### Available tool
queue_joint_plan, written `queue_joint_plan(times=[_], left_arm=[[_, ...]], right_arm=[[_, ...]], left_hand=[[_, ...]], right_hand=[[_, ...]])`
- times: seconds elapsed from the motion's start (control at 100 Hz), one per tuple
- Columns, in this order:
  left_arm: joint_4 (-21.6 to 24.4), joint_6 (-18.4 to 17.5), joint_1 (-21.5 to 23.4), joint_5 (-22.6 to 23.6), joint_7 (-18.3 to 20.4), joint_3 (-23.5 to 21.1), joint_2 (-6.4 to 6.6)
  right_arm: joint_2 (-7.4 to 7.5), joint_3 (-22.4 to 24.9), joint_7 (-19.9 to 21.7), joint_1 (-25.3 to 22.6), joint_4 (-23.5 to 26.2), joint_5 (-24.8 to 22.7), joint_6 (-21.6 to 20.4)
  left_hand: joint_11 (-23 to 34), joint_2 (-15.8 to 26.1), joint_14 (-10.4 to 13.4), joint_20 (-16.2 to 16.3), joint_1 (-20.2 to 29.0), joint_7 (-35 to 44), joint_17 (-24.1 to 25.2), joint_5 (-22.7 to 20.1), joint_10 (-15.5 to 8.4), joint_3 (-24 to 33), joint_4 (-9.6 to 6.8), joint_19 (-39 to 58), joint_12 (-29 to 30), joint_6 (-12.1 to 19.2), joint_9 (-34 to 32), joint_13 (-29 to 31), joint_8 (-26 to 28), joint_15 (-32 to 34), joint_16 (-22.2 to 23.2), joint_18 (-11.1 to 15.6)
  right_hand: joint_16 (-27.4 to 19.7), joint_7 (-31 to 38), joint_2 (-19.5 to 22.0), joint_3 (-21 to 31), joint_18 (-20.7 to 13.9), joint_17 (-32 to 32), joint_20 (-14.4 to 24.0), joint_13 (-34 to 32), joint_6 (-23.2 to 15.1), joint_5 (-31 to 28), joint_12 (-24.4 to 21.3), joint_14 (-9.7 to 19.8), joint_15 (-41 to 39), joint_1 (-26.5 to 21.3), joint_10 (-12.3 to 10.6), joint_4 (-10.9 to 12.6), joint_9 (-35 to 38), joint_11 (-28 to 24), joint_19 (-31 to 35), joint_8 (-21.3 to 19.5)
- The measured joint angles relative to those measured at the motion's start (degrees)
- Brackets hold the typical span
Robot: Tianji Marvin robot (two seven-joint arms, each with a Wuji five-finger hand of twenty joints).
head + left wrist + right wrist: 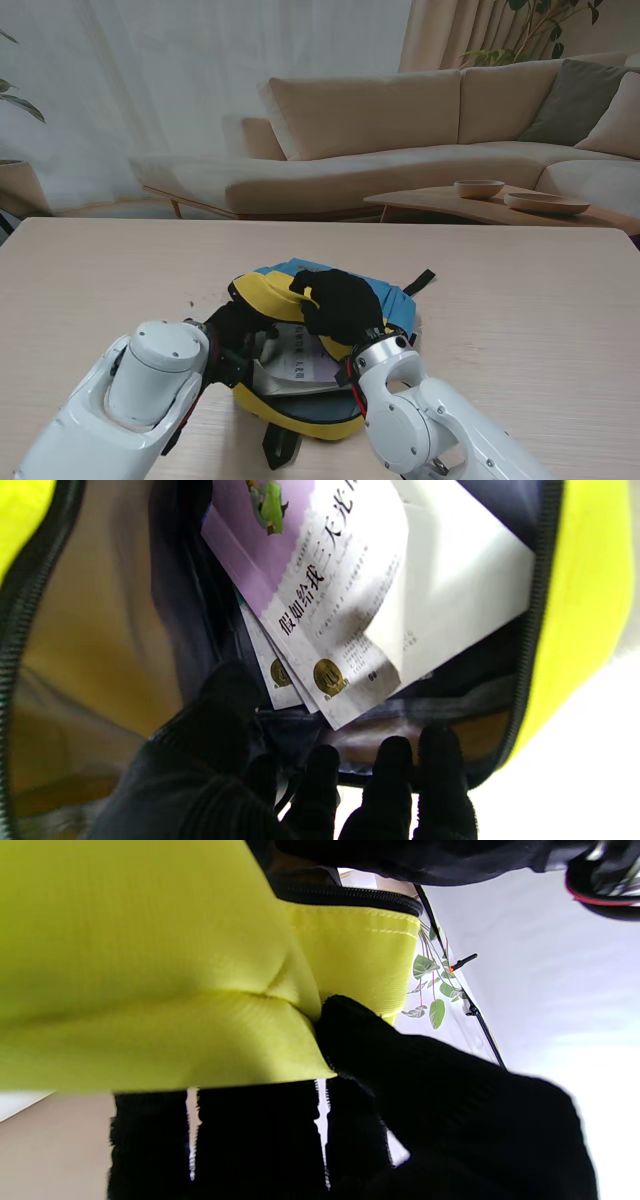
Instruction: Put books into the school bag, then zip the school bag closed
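Bag open, books inside

The bag (300,410) lies on the bench (520,300) with books (330,630) in it. The right hand (340,305) pinches its yellow flap. The left hand (280,785) is inside the bag.

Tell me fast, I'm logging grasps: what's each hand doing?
Left hand: inside the school bag by the books; holding no book, but whether it grips the bag cannot be told.
Right hand: closed on the bag's yellow flap.
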State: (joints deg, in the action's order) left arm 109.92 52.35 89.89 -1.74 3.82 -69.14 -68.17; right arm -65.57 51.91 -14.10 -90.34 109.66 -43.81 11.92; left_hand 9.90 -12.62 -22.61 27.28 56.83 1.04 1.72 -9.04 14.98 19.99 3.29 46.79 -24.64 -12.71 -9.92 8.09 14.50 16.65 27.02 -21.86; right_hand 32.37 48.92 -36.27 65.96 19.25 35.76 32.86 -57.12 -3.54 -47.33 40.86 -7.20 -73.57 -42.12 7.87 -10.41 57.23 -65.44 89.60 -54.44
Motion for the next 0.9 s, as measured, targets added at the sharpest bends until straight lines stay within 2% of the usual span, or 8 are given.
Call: queue_joint_plan(times=[0.11, 0.24, 0.3, 0.43, 0.58, 0.65, 0.73, 0.9], left_arm=[[2.46, -1.34, 2.12, 5.42, 2.63, -0.55, 1.43], [5.35, -4.79, 5.82, 8.18, 1.83, -2.30, 2.17], [6.66, -5.60, 7.24, 11.05, 2.26, -2.75, 2.68], [9.51, -8.40, 10.52, 17.68, 4.19, -4.56, 3.79], [12.63, -11.69, 15.33, 22.28, 0.68, -6.68, 3.85], [13.84, -13.71, 17.84, 24.73, -1.48, -7.86, 3.69], [14.72, -15.77, 20.06, 25.09, -4.19, -9.24, 3.27], [15.47, -17.64, 21.83, 27.42, -4.21, -11.13, 3.06]], right_arm=[[-0.01, 0.06, 0.05, 0.05, -0.06, 0.37, 0.01], [-0.02, 0.12, 0.35, 0.14, -0.17, 1.01, -0.05], [-0.02, 0.31, 0.87, 0.13, -0.16, 1.38, -0.20], [0.08, 0.97, 3.59, 0.05, 0.03, 2.79, -0.61], [0.38, 1.49, 5.42, -0.04, 0.11, 3.71, -1.13], [0.62, 1.91, 7.41, -0.16, 0.28, 4.58, -1.64], [1.02, 2.29, 10.23, -0.33, 0.48, 5.70, -2.38], [1.93, 1.89, 12.62, -0.31, -0.14, 7.48, -4.43]], left_hand=[[3.64, 0.04, 0.18, 0.00, 0.04, 5.71, -0.20, -0.08, 0.00, -0.07, 0.00, -0.03, -0.66, 0.00, -0.11, 0.34, 3.67, 0.13, 0.00, 0.02], [6.82, 0.05, 0.19, -0.01, 0.04, 14.01, -1.14, -0.12, 0.00, -0.07, 0.00, -0.03, -0.74, 0.00, -1.02, 1.69, 5.62, 1.64, 0.72, -0.09], [7.25, 0.05, 0.03, -0.01, 0.04, 17.02, -1.26, -0.12, 0.00, -0.07, 0.00, -0.03, -0.74, 0.00, -1.32, 2.34, 6.26, 1.94, 0.96, -0.11], [7.70, 0.05, -0.10, -0.01, 0.04, 17.83, -1.27, -0.12, 0.00, -0.07, 0.00, -0.01, -0.74, 0.06, -1.77, 2.42, 6.26, 2.02, 1.02, -0.12], [7.70, 0.05, -0.10, -0.01, 0.02, 18.97, -1.24, -0.12, 0.00, -0.10, 0.00, -0.01, -0.74, 0.07, -1.77, 2.42, 6.27, 2.03, 1.02, -0.13], [7.70, 0.05, -0.10, -0.01, -0.05, 19.81, -1.09, -0.12, 0.00, -0.11, 0.00, -0.01, -0.74, 0.08, -1.85, 2.42, 6.27, 2.03, 1.03, -0.15], [7.70, 0.02, -0.11, -0.01, -1.05, 20.95, -0.55, -0.12, 0.00, -0.46, 0.00, -0.01, -0.74, 0.13, -1.86, 2.35, 6.27, 2.03, 1.03, -0.17], [7.70, -0.07, -0.10, -0.01, -3.66, 23.44, 0.66, -0.12, 0.00, 0.01, -0.01, -2.23, -0.74, 1.14, -1.87, 2.28, 6.27, 0.80, 1.03, -0.18]], right_hand=[[0.00, 0.00, 0.00, 0.00, 0.00, 0.00, 0.00, 0.00, 0.00, 0.00, 0.00, 0.00, 0.00, 0.00, 0.00, 0.00, 0.00, 0.00, 0.00, -0.01], [0.00, 0.00, 0.00, 0.00, 0.00, 0.00, 0.00, 0.00, 0.00, 0.01, 0.01, 0.00, 0.00, 0.00, 0.00, 0.00, 0.00, 0.00, 0.00, -0.02], [0.00, 0.00, 0.00, 0.00, 0.00, 0.00, 0.00, 0.00, 0.00, 0.01, 0.01, 0.00, 0.00, 0.00, 0.00, 0.00, 0.00, 0.00, 0.00, -0.06], [0.00, 0.00, 0.00, 0.00, 0.00, 0.00, 0.00, 0.00, 0.00, 0.07, 0.05, 0.00, -0.01, 0.00, 0.00, 0.00, 0.00, 0.00, 0.00, -0.54], [0.00, 0.00, 0.00, 0.00, 0.00, 0.00, 0.00, 0.00, 0.00, 0.10, 0.07, 0.00, -0.01, -0.01, 0.00, 0.00, 0.00, 0.00, 0.01, -0.76], [0.00, 0.00, 0.00, 0.00, 0.00, -0.03, 0.00, 0.01, 0.00, 0.10, 0.07, 0.00, -0.01, -0.01, 0.00, 0.00, 0.00, 0.00, 0.01, -0.79], [0.00, 0.00, 0.00, 0.00, 0.00, -0.10, 0.00, 0.16, 0.00, 0.11, 0.07, 0.00, -0.01, -0.01, 0.00, 0.00, 0.00, 0.00, 0.01, -0.81], [0.00, 0.00, 0.10, 0.00, 0.00, -0.78, 0.00, 0.21, 0.00, 0.16, 0.54, 0.00, -0.01, -0.02, 0.02, 0.00, -0.48, 0.00, 0.01, -0.92]])
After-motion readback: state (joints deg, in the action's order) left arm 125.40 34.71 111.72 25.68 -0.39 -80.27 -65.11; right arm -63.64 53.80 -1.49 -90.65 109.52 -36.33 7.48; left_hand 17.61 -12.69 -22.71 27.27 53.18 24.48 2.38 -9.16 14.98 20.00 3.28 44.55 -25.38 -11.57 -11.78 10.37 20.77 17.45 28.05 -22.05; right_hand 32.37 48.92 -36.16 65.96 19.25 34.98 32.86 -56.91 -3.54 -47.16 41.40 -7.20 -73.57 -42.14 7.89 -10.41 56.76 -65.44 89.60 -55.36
